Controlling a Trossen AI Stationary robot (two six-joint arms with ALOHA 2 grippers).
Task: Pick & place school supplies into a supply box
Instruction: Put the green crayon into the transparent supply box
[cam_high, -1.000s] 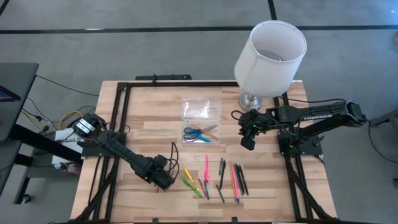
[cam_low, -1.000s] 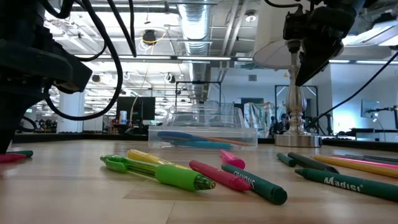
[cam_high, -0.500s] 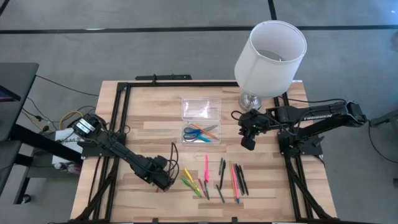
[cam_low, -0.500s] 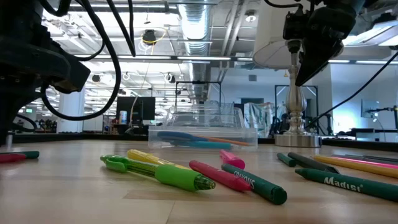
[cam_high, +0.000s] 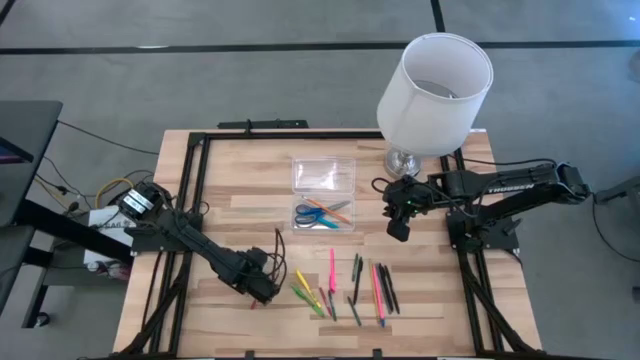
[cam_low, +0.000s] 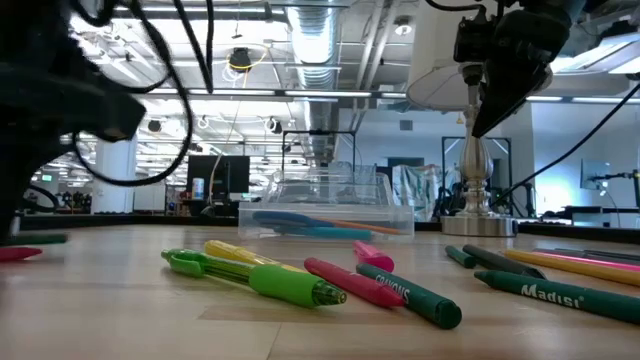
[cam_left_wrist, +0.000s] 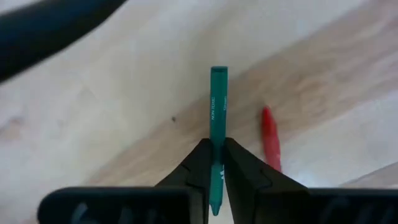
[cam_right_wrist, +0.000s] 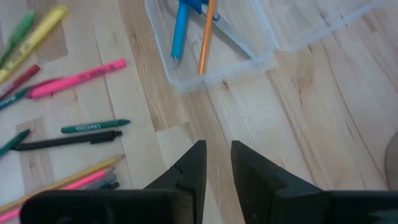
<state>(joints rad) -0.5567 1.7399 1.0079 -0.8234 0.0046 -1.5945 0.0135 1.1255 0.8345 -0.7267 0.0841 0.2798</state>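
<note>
A slim teal-green crayon (cam_left_wrist: 217, 124) is shown pinched between the jaws of the left gripper (cam_high: 262, 292), its long axis running straight out from them. The clear plastic supply box (cam_high: 324, 213) lies toward 1 o'clock on the table (cam_high: 230, 190). The right gripper (cam_right_wrist: 214, 163) hangs near the box, jaws slightly apart and holding nothing.

The right gripper (cam_right_wrist: 216, 163) is hovering over bare wooden table (cam_right_wrist: 298, 124), its fingers (cam_right_wrist: 193, 165) standing slightly apart and holding nothing. Just ahead, a clear box (cam_right_wrist: 211, 56) is holding a blue pen (cam_right_wrist: 180, 28) and an orange pencil (cam_right_wrist: 206, 37). Off to one side, a pink marker (cam_right_wrist: 78, 79), green crayon (cam_right_wrist: 94, 127) and black pen (cam_right_wrist: 65, 140) are lying.
</note>
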